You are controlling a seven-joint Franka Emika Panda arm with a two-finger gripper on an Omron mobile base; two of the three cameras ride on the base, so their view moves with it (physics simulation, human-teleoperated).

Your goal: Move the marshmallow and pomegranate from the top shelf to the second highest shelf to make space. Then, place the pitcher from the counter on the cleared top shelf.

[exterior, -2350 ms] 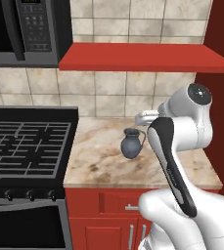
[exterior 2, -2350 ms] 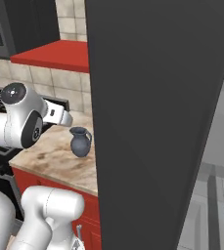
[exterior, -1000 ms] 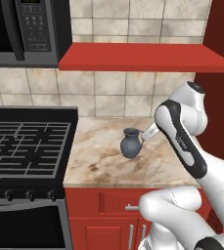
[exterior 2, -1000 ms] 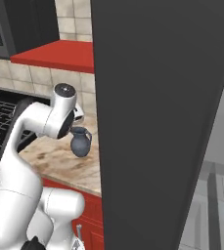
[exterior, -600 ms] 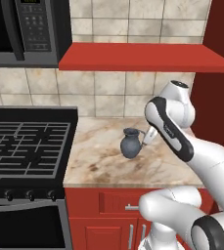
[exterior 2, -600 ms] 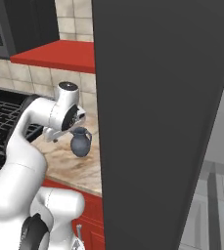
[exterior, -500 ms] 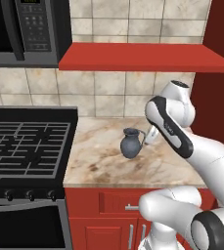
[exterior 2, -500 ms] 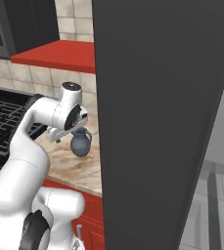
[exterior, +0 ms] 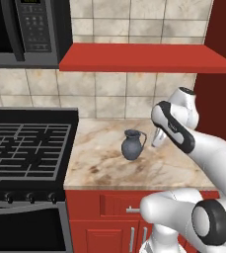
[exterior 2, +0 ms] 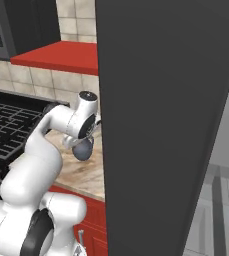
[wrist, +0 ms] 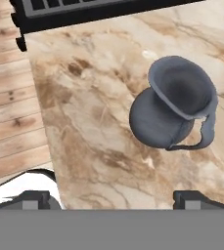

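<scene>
Hand view looks steeply down on the pitcher (wrist: 174, 107), which stands upright on the counter (wrist: 89, 141) in the right half of the frame, its flared mouth facing the camera and its small handle turned toward the lower right. The gripper (wrist: 112, 197) shows two dark fingertips at the bottom edge, spread as wide as they go and holding nothing. The pitcher lies ahead of the hand and off to the right of the line between the tips, so the hand probably needs to shift that way before closing. In the left base view the pitcher (exterior: 132, 144) stands at centre frame on the marbled counter, its long axis vertical, with the gripper (exterior: 158, 140) just to its right, apart from it.
</scene>
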